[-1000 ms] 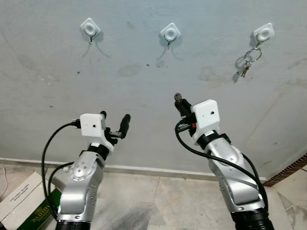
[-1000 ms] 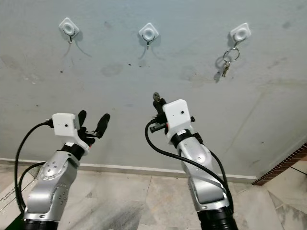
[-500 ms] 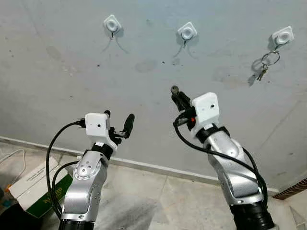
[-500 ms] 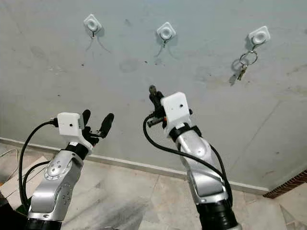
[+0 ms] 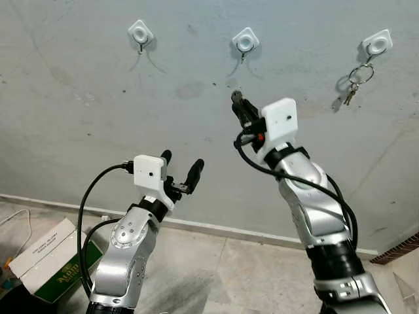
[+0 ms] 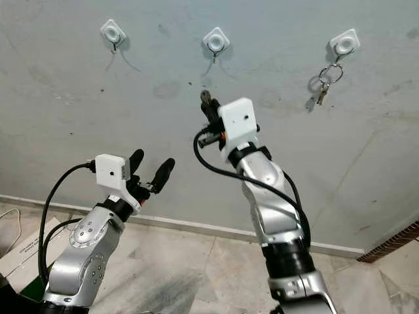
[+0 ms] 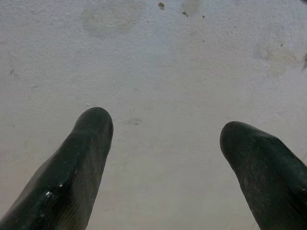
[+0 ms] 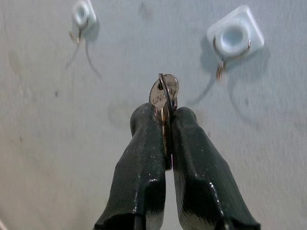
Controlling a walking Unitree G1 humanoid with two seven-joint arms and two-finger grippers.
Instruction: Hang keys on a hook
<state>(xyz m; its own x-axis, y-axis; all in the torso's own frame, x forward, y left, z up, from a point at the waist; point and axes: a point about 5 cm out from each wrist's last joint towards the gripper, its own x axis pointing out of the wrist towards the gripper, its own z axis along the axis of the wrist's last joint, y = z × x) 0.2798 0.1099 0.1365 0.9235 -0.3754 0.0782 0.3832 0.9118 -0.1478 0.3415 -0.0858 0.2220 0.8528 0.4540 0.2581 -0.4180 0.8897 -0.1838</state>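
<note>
Three white hooks are fixed on the grey wall: a left hook (image 5: 140, 31), a middle hook (image 5: 245, 42) and a right hook (image 5: 378, 44). From the right one hangs a ring of keys (image 5: 351, 82). My right gripper (image 5: 237, 101) is raised close below the middle hook, a little to its left, shut on a silver key (image 8: 163, 92) that sticks out past the fingertips (image 8: 144, 115). In the right wrist view the middle hook (image 8: 233, 40) lies just beyond the key, off to one side. My left gripper (image 5: 181, 165) is held lower, open and holding nothing, facing bare wall (image 7: 163, 72).
A cardboard box (image 5: 49, 258) with green print sits on the tiled floor (image 5: 216, 275) at the lower left, with a white cable (image 5: 16, 219) beside it. A pale skirting strip (image 5: 216, 227) runs along the foot of the wall. Brickwork (image 5: 400, 250) shows at the far right.
My right arm has lifted the key up toward the middle hook. The whole view has shifted as the camera moved. The left gripper stays open.
</note>
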